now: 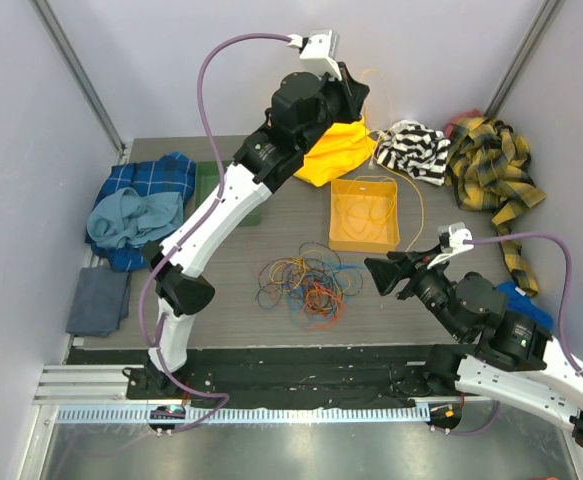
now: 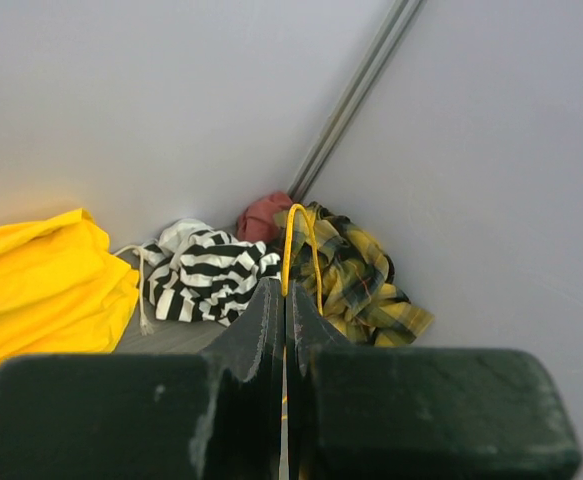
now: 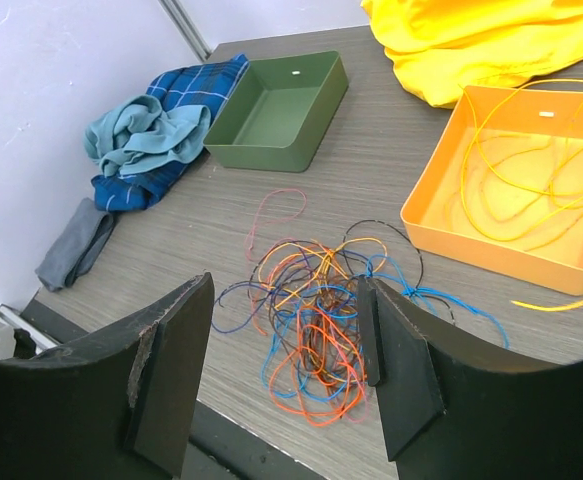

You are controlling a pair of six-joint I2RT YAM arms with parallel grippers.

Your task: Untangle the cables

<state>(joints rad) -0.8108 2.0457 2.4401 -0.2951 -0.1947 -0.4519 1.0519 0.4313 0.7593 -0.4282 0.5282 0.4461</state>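
Top view of the table (image 1: 226,325): a tangle of thin cables (image 1: 306,282), mostly orange, yellow and blue, lies near its middle, on the near side of an orange tray (image 1: 361,246) that holds loops of a yellow cable (image 1: 422,212). The left gripper (image 1: 356,95) is raised beside the yellow cloth (image 1: 339,150) at the far edge. The right gripper (image 1: 379,272) hovers just right of the tangle, pointing toward it, with a striped cloth (image 1: 416,150) and a plaid cloth (image 1: 491,175) beyond.
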